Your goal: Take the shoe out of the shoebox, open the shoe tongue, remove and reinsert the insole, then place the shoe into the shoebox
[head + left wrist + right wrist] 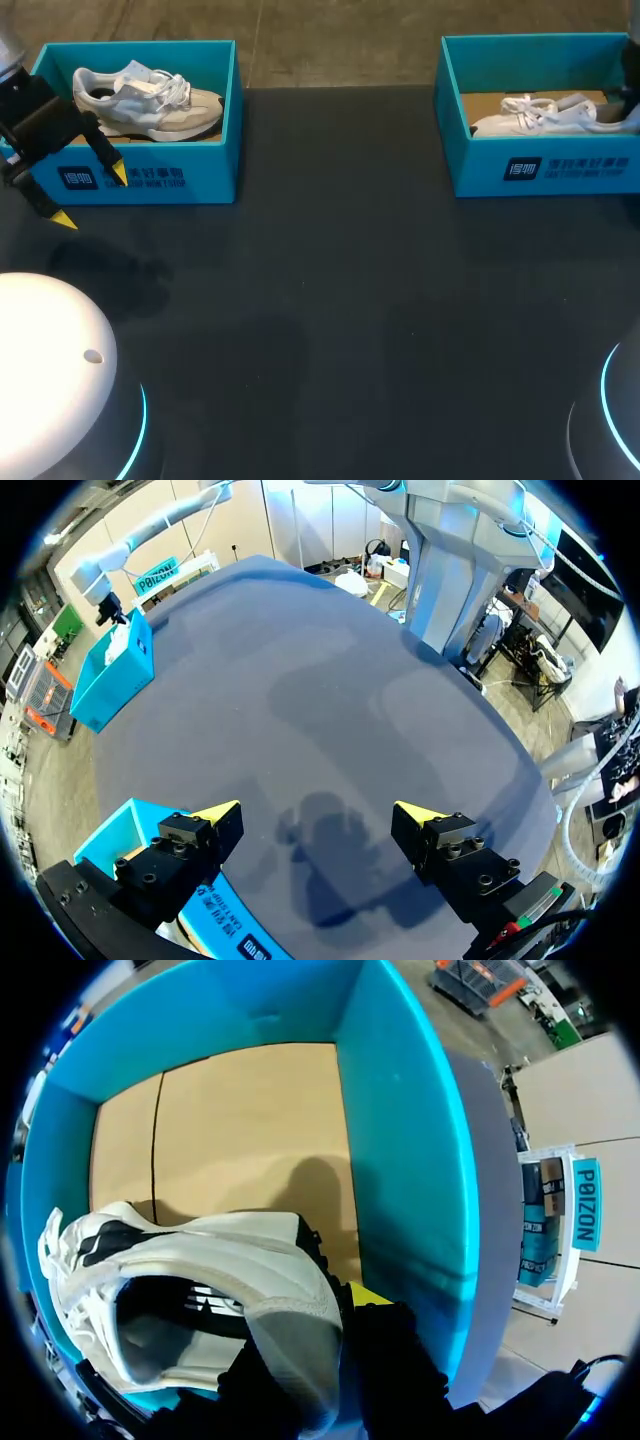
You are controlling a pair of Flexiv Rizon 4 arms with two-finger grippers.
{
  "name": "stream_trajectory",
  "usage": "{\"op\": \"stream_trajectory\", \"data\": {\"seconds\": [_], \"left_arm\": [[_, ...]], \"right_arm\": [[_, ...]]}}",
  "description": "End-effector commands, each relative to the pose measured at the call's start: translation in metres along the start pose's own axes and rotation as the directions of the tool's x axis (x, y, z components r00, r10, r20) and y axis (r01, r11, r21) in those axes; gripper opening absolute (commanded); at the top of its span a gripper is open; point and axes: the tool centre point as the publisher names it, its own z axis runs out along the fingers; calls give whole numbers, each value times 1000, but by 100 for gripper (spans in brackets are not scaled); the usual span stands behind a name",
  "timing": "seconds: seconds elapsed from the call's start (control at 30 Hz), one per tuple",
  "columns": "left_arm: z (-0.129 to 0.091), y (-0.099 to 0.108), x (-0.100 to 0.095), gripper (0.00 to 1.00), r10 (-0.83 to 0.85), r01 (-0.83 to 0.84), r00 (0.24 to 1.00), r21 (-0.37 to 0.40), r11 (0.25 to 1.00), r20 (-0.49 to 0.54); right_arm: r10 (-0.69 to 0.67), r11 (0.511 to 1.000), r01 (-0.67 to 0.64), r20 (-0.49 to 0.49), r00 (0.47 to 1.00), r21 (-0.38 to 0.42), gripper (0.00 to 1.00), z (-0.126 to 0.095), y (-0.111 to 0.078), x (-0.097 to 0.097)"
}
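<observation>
Two teal shoeboxes stand at the table's far edge. The left shoebox holds a white and grey sneaker. My left gripper hangs open just in front of that box, with nothing between its fingers; in the left wrist view the left gripper is over bare table, the box corner beside one finger. The right shoebox holds a white shoe. Inside this box my right gripper is shut on the heel collar of the white shoe, which lies on the cardboard floor.
The dark table stretches between and in front of the two boxes. The right box's teal wall rises close beside my right gripper. The arms' bases sit at the near corners, the left one white and rounded.
</observation>
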Motion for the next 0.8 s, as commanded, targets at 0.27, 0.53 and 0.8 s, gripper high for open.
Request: {"op": "stream_trajectory", "data": {"seconds": [0.27, 0.53, 0.8], "left_arm": [[0, 0, 1, 100, 0, 0, 1000, -3, 1000, 0], [0, 0, 1, 100, 0, 0, 1000, -3, 1000, 0], [0, 0, 1, 100, 0, 0, 1000, -3, 1000, 0]], "right_arm": [[-20, 1000, 20, -18, 1000, 16, 0, 16, 6, -1], [-27, 999, 28, -36, 999, 29, 0, 27, 8, 0], [-42, 999, 44, -39, 998, 30, 0, 38, 7, 1]]}}
